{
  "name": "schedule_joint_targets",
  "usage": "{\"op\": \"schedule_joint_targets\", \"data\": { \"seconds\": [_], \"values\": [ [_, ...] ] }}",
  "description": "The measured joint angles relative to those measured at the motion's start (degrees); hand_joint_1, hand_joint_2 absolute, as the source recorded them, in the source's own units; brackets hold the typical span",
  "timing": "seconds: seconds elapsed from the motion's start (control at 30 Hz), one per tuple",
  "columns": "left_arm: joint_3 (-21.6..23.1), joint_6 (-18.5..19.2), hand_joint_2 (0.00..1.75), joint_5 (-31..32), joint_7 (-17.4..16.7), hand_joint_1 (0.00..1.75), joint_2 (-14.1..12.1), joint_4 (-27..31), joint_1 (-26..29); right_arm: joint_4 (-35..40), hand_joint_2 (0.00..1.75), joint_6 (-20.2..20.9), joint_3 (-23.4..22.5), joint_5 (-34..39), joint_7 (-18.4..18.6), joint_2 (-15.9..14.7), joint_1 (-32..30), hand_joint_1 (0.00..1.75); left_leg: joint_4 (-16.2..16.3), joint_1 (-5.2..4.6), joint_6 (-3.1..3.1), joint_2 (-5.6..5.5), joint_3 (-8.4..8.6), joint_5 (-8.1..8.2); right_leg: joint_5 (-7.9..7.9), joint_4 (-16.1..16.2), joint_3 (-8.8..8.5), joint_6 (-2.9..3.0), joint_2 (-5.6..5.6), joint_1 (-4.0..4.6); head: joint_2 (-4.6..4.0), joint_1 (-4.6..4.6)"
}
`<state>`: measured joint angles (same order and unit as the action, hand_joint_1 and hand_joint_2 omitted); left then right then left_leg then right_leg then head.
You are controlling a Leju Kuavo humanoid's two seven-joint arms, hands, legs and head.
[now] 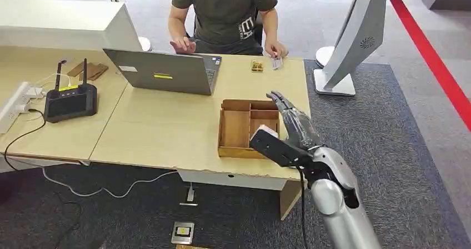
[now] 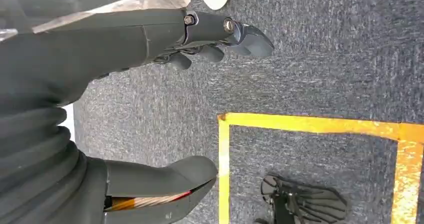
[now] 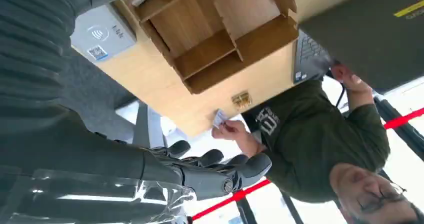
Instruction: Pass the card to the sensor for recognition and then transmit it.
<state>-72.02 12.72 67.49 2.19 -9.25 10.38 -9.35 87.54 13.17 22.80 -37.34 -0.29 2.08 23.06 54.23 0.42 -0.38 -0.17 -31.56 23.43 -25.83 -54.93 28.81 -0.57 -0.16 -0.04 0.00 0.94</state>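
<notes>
With its fingers (image 1: 277,100) spread and empty, the right hand (image 1: 294,124) needed to reach toward twelve o'clock across the surface (image 1: 161,127) for the person's card (image 1: 276,63).

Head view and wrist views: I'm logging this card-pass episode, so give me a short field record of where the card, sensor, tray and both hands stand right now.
card: on the table's far edge, under a person's hand
sensor: white reader on the table beside the tray
tray: brown divided tray, compartments look empty
right hand: raised over the tray, fingers extended, holding nothing
left hand: hanging over grey carpet, holding nothing
laptop: open on the table, in front of the person
</notes>
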Motion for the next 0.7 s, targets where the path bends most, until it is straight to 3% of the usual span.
{"op": "schedule_joint_targets", "data": {
  "seconds": [0.1, 0.2, 0.7],
  "values": [
    [-0.3, -0.2, 1.75, 0.1, 0.5, 0.0, 0.2, 0.0, -0.1, -0.1, 1.75, -5.6, 2.3, -6.4, -2.5, -0.3, -1.2, 0.0, 0.0, 0.0, 0.0, 0.0, 0.0, 0.0, 0.0, 0.0, -0.01, 0.0, 0.0, 0.0, 0.0, 0.0],
    [-0.3, -0.2, 1.75, 0.4, 0.8, 0.0, 0.2, 0.0, -0.2, -0.4, 1.75, -8.0, 4.2, -9.9, -4.3, -0.5, -1.9, 0.0, 0.0, 0.0, 0.0, 0.0, 0.0, 0.0, 0.0, 0.0, -0.01, 0.0, 0.0, 0.0, 0.0, 0.0],
    [-0.3, 0.6, 1.75, 1.2, 1.0, 0.0, 0.2, 0.0, -0.4, -6.8, 1.75, -12.4, 10.3, -13.4, -6.8, -0.5, -2.6, 0.0, 0.0, 0.0, 0.0, 0.0, -0.02, 0.0, -0.01, 0.0, -0.02, 0.0, -0.01, 0.0, 0.0, 0.0]
  ]
}}
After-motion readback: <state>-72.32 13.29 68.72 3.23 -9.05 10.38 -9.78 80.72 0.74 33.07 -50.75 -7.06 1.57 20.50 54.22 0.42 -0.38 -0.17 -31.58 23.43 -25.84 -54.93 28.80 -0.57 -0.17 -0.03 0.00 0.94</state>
